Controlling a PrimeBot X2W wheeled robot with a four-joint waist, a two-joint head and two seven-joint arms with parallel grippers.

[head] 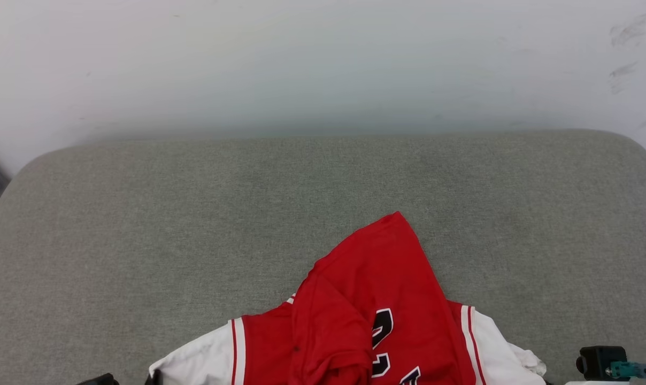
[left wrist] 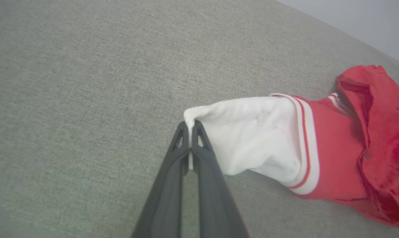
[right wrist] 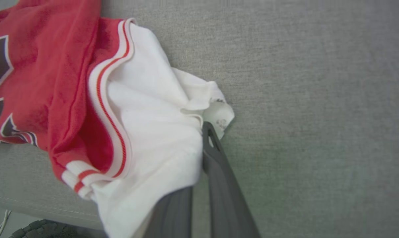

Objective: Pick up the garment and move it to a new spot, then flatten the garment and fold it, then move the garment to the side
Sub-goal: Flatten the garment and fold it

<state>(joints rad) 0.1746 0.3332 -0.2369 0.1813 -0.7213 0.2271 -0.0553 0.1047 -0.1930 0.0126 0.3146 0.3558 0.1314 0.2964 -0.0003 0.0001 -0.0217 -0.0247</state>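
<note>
The garment (head: 374, 299), a red jersey with white sleeves and black-and-white lettering, lies crumpled at the near edge of the grey cushion, its red body folded up into a peak. In the left wrist view my left gripper (left wrist: 189, 127) is shut on the tip of one white sleeve (left wrist: 252, 132). In the right wrist view my right gripper (right wrist: 204, 129) is shut on the other white sleeve (right wrist: 153, 132), whose cloth drapes over one finger and hides its tip. The red body with stripe trim (right wrist: 110, 86) bunches beside it.
The grey fabric cushion (head: 194, 214) stretches wide to the far side, left and right of the garment, with a pale wall (head: 323, 59) behind it. A dark device with a teal connector (head: 609, 364) sits at the lower right. The cushion's front edge (right wrist: 27, 205) lies just below the garment.
</note>
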